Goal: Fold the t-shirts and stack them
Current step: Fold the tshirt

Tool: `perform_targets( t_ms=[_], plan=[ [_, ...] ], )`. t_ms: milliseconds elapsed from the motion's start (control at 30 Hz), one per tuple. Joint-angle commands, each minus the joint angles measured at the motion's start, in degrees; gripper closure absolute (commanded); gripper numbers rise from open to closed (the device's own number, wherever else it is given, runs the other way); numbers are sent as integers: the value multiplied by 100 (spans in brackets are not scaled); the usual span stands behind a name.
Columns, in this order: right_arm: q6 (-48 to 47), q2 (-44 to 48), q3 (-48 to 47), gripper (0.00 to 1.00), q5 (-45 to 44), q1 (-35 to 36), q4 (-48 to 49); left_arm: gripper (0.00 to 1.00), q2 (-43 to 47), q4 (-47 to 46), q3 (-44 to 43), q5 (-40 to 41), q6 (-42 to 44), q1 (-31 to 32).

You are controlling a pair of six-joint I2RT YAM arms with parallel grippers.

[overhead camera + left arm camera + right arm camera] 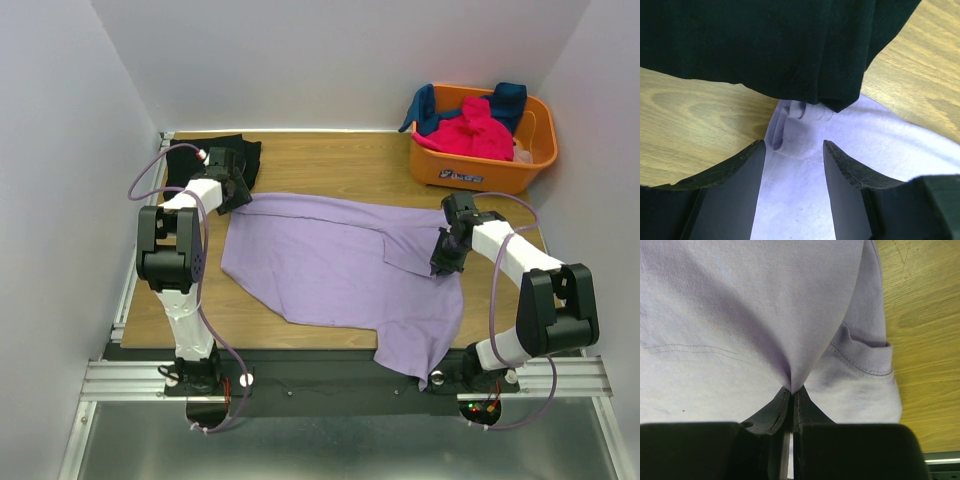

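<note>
— where the left arm crosses the far left corner, what is lost in the top view?
— most of the black t-shirt; only parts of it show around the arm. the left gripper also covers the far left tip of the lavender t-shirt. in the left wrist view the black cloth runs off the frame at the top and its edge meets a rolled lavender hem; whether it lies on that hem cannot be told.
— tool states?
— left gripper: fingers spread, lavender cloth below the gap, nothing pinched. right gripper: clenched on a peak of the lavender t-shirt, which fans out from the closed tips; a hemmed cuff sits just to the right.
— which way does the shirt run?
— long axis diagonal on the table, far left to near right. the near right end droops over the table's near edge, beside the right arm's base.
— the far right corner?
— orange basket: hot-pink shirt heaped inside, teal-blue shirt draped over the far rim. the wall hides their lower parts; a pale scrap at the right end is too small to name.
</note>
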State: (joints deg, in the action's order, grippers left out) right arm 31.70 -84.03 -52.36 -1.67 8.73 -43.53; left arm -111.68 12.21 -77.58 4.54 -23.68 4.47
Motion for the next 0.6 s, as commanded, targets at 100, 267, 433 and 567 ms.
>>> perform_targets(
  t_ms=[100,267,433,567],
  plan=[
    [-33,36,-152,100,9,50,-112,46,32,-87,24,21,-31,19],
    [-24,53,-125,100,26,50,-112,61,6,-96,6,4,-22,28],
    [-15,62,-90,100,18,50,-112,61,-21,-87,24,-32,-5,19],
    [-15,80,-73,99,26,50,-112,64,-21,-87,68,-49,13,28]
  ],
)
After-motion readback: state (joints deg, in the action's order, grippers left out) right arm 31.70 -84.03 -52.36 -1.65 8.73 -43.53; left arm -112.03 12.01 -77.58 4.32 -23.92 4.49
